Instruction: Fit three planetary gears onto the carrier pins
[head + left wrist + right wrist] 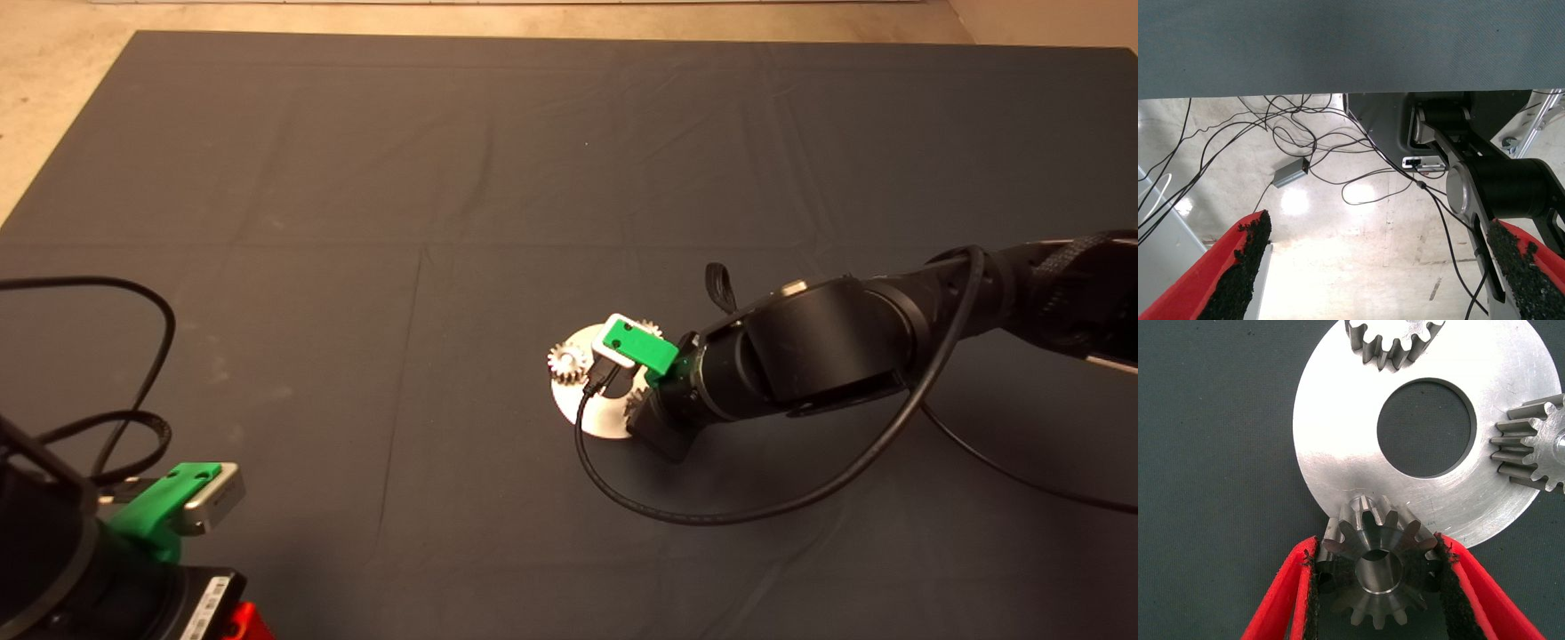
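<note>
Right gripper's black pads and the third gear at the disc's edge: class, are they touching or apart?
Touching. The right wrist view shows the right gripper with both pads pressed against the teeth of the gear on opposite sides, no gap.

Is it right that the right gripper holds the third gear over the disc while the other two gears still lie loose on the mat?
Not quite. The right gripper does hold a gear at the disc's edge, but the other two gears already sit on the disc, not on the mat, as the right wrist view shows.
</note>
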`<control>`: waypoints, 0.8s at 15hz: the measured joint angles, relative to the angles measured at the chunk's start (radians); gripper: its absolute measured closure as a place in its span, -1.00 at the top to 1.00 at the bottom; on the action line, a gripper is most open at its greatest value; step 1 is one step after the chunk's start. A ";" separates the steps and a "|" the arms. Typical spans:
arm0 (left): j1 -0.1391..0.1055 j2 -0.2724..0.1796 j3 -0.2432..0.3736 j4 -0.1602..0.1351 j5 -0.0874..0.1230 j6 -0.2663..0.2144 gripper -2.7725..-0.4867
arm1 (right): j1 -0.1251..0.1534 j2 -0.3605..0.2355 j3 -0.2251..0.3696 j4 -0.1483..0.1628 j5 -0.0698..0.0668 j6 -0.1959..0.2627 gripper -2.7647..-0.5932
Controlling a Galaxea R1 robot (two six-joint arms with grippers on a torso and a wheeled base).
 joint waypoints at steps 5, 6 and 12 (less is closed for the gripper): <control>0.003 0.000 0.000 0.000 0.000 0.000 0.61 | -0.009 0.005 0.000 -0.007 -0.003 -0.004 -0.61; 0.003 0.000 0.000 0.000 0.000 0.000 0.61 | -0.013 0.009 -0.002 -0.008 -0.002 -0.004 -0.61; 0.003 0.000 0.000 0.000 0.000 0.000 0.61 | -0.017 0.031 -0.029 -0.014 -0.004 -0.015 -0.61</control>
